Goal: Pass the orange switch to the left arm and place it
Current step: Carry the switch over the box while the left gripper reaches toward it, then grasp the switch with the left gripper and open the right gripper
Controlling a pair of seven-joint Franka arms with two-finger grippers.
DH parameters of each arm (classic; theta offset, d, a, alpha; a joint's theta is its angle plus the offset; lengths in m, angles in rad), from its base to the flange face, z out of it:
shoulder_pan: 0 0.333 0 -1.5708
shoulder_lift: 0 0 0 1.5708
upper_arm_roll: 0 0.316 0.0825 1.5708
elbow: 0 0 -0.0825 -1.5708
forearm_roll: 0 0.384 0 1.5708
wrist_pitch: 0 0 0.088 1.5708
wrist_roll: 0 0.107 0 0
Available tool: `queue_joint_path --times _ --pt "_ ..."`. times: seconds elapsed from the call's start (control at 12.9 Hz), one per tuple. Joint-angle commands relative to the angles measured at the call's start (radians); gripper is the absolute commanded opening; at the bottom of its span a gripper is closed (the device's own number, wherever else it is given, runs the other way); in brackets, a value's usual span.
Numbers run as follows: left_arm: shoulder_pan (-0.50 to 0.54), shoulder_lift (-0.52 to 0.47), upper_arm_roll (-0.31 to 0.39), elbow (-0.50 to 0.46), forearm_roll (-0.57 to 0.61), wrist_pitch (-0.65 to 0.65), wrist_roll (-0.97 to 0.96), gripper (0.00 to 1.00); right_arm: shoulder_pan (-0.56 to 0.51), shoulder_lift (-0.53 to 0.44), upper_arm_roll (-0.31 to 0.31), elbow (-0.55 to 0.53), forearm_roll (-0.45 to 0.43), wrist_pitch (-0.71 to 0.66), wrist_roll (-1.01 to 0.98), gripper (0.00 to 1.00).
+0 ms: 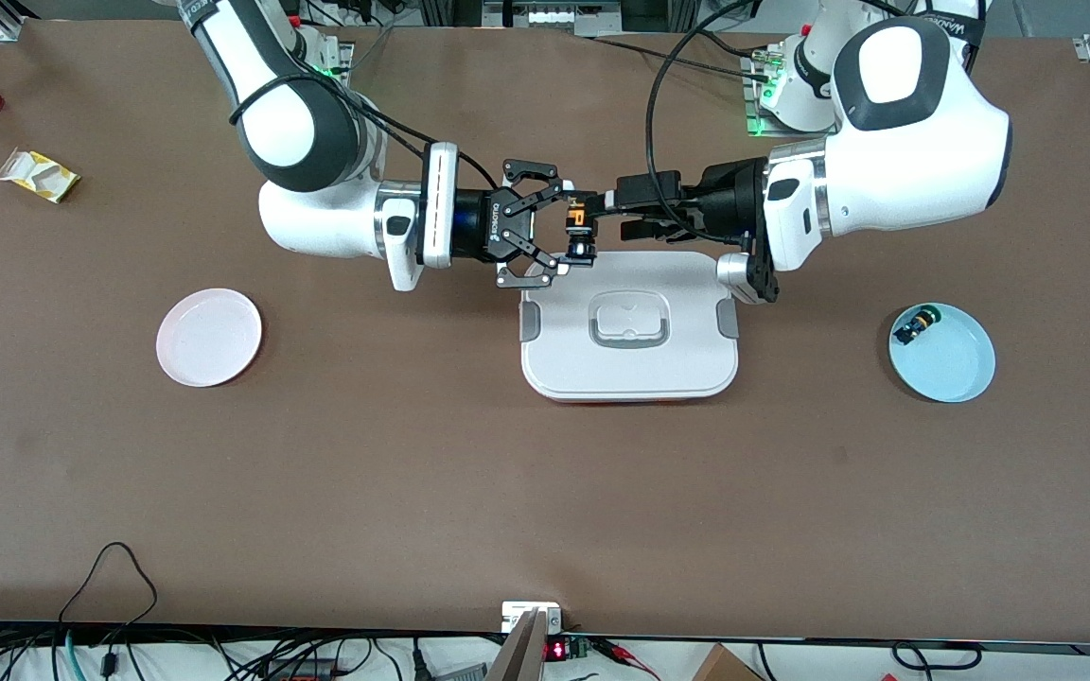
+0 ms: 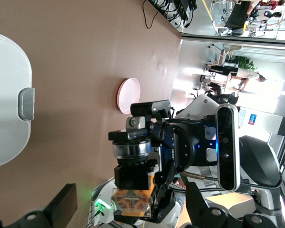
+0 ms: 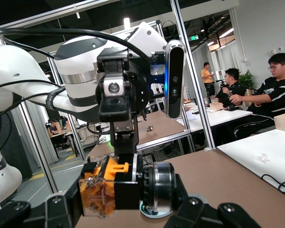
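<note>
Front view: handover in mid-air over the box's (image 1: 630, 364) edge nearest the robots' bases. My right claw (image 1: 561, 232) is clenched on the orange switch (image 1: 580, 232), pinching it end to end. My left claw (image 1: 613, 216) is released, its fingers spread wide on either side of the part without gripping it.

To do this step well, I judge that my left claw should go straight in along its own line, so that both fingers close on the switch. My right arm should wait until the left has gripped it, then let go. The carry would then go toward the blue plate, high enough to miss the box.

Right wrist view shows the switch (image 3: 128, 185) closely: 1 clear orange block at one end, a black body, and a shiny metal ring round the other. It looks small, hard and easy to twist in a grip.
</note>
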Motion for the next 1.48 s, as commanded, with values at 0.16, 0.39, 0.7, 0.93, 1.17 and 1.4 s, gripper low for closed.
queue_joint_path --times 0.16,0.39,0.7,0.93,1.17,1.4 --pt "-0.003 0.010 -0.004 -0.002 -0.041 0.020 0.047 0.85 0.018 0.005 -0.002 0.015 0.026 0.035 -0.016 0.01" --pt "-0.003 0.027 -0.007 -0.002 -0.042 0.020 0.087 0.84 0.018 0.003 -0.002 0.015 0.026 0.033 -0.013 0.01" --pt "-0.032 0.027 -0.010 -0.002 -0.048 0.022 0.100 0.64 0.018 -0.001 -0.002 0.015 0.026 0.035 -0.013 0.02" --pt "-0.029 0.026 -0.013 -0.002 -0.050 0.019 0.100 0.37 0.018 -0.001 -0.004 0.015 0.026 0.035 -0.013 0.02" --pt "-0.028 0.019 -0.011 0.000 -0.050 0.017 0.103 0.19 0.018 -0.001 -0.004 0.015 0.026 0.035 -0.015 0.02" --pt "-0.023 0.019 -0.011 0.000 -0.048 0.016 0.103 0.17 0.018 -0.001 -0.004 0.015 0.027 0.035 -0.015 0.02"
